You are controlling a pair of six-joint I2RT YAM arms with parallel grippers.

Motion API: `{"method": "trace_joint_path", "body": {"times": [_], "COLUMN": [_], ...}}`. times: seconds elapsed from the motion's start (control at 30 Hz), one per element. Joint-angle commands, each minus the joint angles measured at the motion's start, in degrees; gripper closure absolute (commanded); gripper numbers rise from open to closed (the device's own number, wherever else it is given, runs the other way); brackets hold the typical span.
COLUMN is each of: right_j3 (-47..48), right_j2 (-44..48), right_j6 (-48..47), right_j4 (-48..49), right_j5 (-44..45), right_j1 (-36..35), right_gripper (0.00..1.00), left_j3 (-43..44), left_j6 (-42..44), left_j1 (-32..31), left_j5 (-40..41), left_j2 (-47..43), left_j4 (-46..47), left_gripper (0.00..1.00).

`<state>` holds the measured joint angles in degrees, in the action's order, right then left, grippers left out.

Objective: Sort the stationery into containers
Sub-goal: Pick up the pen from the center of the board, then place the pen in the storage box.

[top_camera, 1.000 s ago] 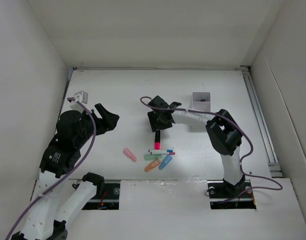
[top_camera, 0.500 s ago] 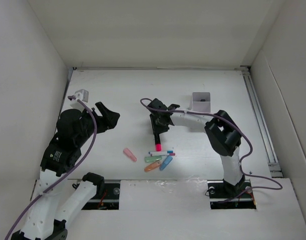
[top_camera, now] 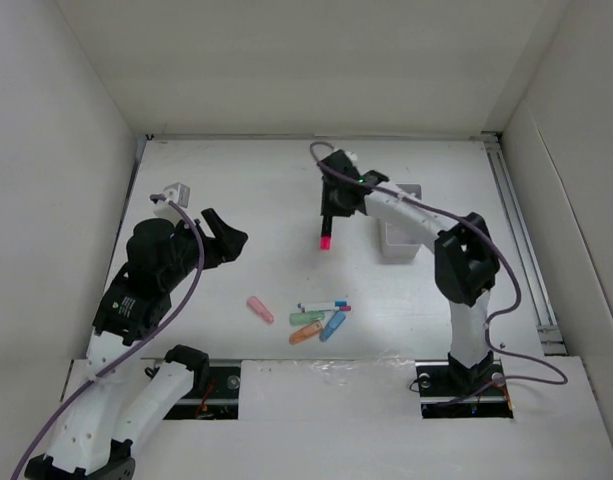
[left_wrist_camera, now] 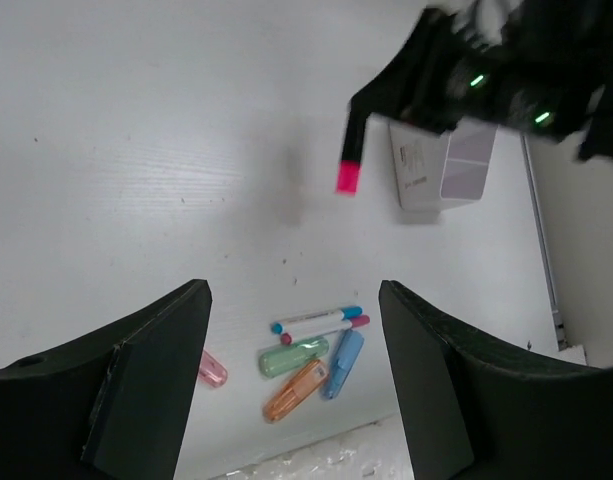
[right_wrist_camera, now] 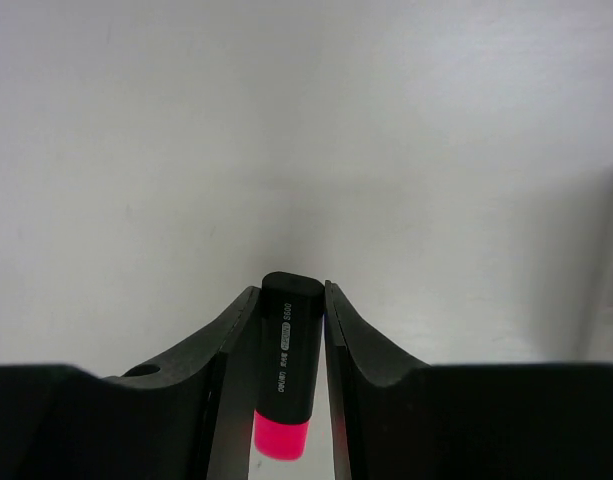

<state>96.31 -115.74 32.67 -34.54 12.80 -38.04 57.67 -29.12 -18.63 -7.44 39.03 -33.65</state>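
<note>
Right claw [top_camera: 329,216] clamped on a black marker [top_camera: 326,238], pink cap down, held off the surface [top_camera: 236,180] just left of the white box [top_camera: 398,246]. Left claw [top_camera: 226,232] spread apart over the surface's left side. Other markers [top_camera: 306,317] lie loose near the front edge.

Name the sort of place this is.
Probably a robotics lab test cell: bare white walls box in a white table, left arm and right arm bolted at its near edge, right gripper holding a pink-capped marker, loose markers and a white box as props.
</note>
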Motion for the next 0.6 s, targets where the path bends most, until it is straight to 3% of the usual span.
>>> {"method": "trace_joint_path", "body": {"times": [0.0,0.2,0.57], "right_j3": [3.5,-0.5,-7.5], "right_j2": [10.0,15.4,14.9], "right_j6": [1.0,2.7,2.7], "right_j4": [3.9,11.5,23.4], "right_j5": [9.5,23.7,41.0], "right_j1": [8.0,16.4,16.8], "right_gripper": [0.94,0.97,1.0], "left_j3": [-2.7,-4.1,-3.6], "left_j6": [-0.4,-0.4,-0.4], "left_j1": [0.1,0.1,0.1], "left_j5": [-3.1,-3.7,-3.7], "left_j2": [0.0,0.0,2.5], "left_j4": [3.1,3.7,4.2], "left_gripper": [0.34,0.36,0.36]}}
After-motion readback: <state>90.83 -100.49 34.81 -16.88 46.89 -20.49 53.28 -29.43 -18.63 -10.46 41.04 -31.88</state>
